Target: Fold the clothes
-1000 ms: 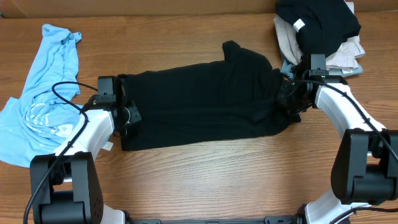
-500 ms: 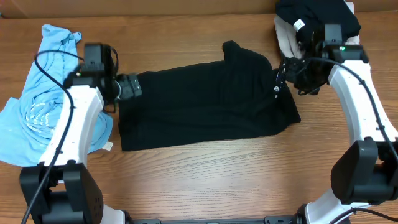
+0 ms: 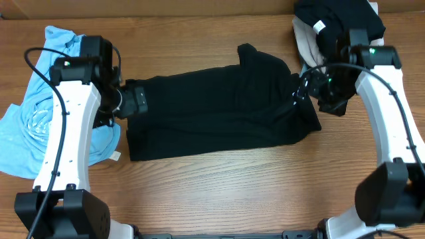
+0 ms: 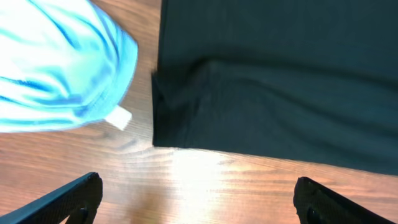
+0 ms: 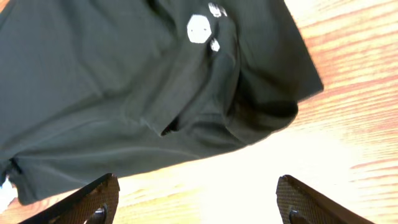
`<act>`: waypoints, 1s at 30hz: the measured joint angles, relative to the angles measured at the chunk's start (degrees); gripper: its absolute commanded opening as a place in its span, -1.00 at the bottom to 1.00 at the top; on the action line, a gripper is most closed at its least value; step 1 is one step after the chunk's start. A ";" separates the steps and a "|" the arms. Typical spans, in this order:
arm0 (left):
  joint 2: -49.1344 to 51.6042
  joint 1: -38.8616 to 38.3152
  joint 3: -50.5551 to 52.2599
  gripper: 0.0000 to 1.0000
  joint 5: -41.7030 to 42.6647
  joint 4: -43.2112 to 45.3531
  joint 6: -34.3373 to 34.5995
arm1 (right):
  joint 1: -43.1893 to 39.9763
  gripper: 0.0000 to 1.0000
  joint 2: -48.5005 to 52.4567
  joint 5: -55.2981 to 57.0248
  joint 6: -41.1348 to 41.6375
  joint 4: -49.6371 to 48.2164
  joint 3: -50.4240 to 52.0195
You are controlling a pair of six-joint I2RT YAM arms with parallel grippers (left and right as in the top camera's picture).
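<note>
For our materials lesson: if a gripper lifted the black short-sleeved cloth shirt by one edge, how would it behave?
The black short-sleeved cloth shirt would probably droop limply, since it already lies softly creased. It looks thin and lies flat, so it is likely light. Pushed, it may bunch rather than slide.

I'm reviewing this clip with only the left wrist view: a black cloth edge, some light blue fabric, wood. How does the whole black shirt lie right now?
Observer: The black shirt lies as one long band across the table, not yet a compact fold.
Reviewer: Where is the other arm?
Observer: The right end effector hangs open above the shirt's right end, holding nothing.
Reviewer: Anything else on the table?
Observer: A pile of folded garments sits at the far right corner.
</note>
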State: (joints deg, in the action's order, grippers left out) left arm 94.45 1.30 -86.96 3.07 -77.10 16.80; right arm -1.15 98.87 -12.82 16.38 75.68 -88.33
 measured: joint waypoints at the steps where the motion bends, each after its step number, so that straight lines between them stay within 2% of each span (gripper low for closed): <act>1: -0.79 -0.46 2.45 0.99 0.13 1.25 0.50 | 0.09 0.69 -1.36 0.04 0.61 -1.31 2.45; 8: -9.11 -4.07 23.02 1.00 1.16 12.74 6.40 | 0.50 0.61 -8.85 0.31 4.22 -11.15 19.89; 14: -11.08 -4.22 33.73 1.00 1.25 24.15 11.67 | 3.06 0.54 -9.03 1.53 7.65 -22.99 29.68; 21: -11.10 -4.22 42.62 0.93 0.61 34.88 17.66 | 4.79 0.38 -9.03 5.09 13.46 -31.23 35.69; 30: -11.39 -4.22 49.27 0.84 -2.47 43.45 23.39 | 4.79 0.33 -9.03 8.98 17.75 -38.58 39.63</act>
State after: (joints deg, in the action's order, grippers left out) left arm 83.07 -2.92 -37.69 0.60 -33.65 40.18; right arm 3.64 89.84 -3.84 34.13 37.10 -48.71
